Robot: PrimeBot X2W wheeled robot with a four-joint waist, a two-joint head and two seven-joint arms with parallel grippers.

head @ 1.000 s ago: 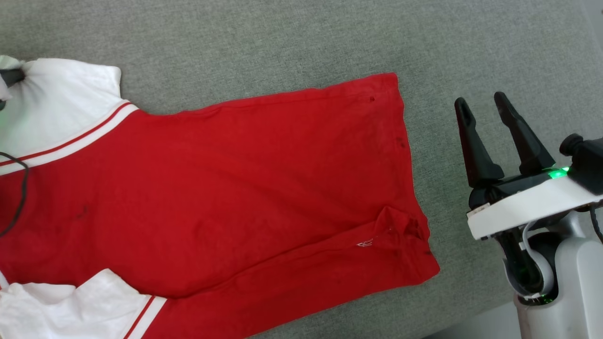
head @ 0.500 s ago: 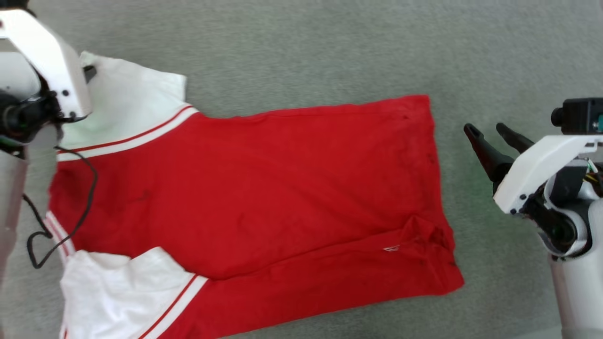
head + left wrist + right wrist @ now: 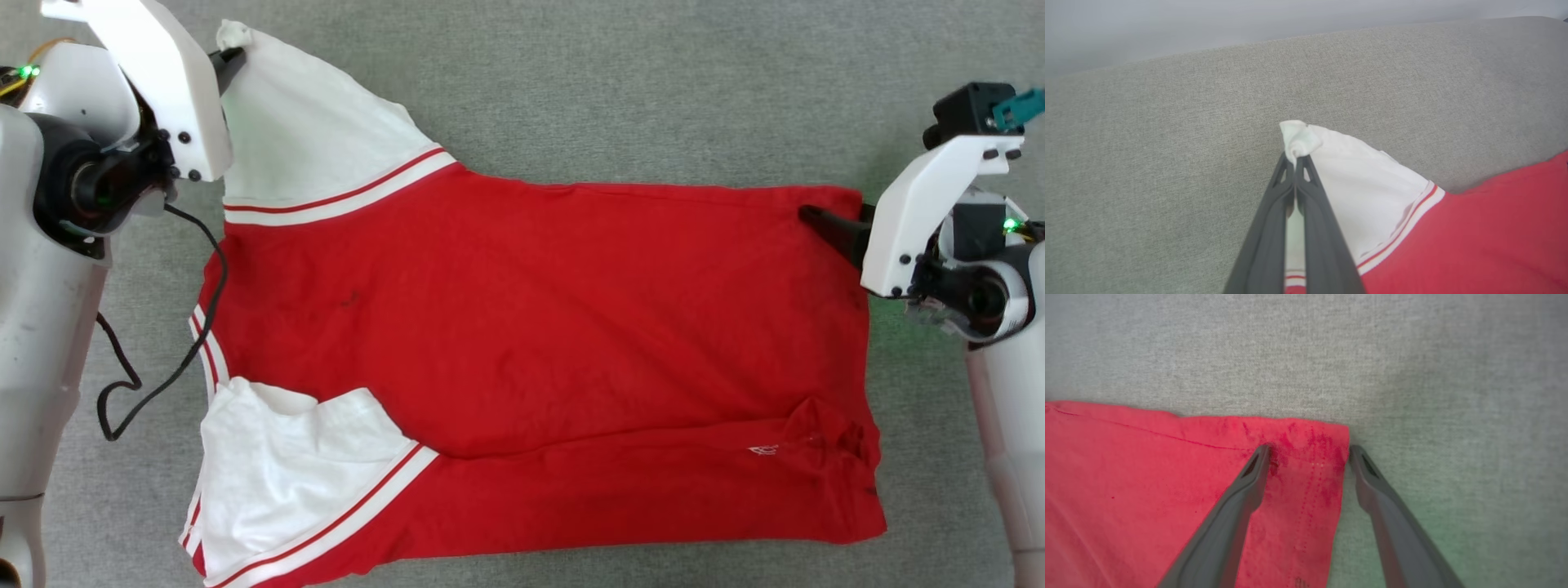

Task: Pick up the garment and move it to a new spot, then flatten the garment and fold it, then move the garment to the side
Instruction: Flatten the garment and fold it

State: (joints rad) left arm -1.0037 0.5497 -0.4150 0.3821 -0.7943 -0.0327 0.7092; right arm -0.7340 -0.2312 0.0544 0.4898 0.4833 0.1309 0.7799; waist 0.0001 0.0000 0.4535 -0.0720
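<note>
1. The left gripper point(image 3: 1295, 160) has just clamped on the white sleeve point(image 3: 302, 139) tip, upper left.
2. The right gripper point(image 3: 1308, 451), fingers apart, now straddles the hem corner point(image 3: 1327, 445), right edge.
3. The garment point(image 3: 531, 327) lies spread mid-frame; a flattening pull seems next.

The head view is bright and evenly lit, with only faint shadows around the shirt point(image 3: 531, 327). A little green glow falls on the grey surface point(image 3: 914, 367) by the right arm point(image 3: 1000, 457). Both wrist views look soft and washed out. In the left wrist view the surface's far edge bends and the top is hazy.
</note>
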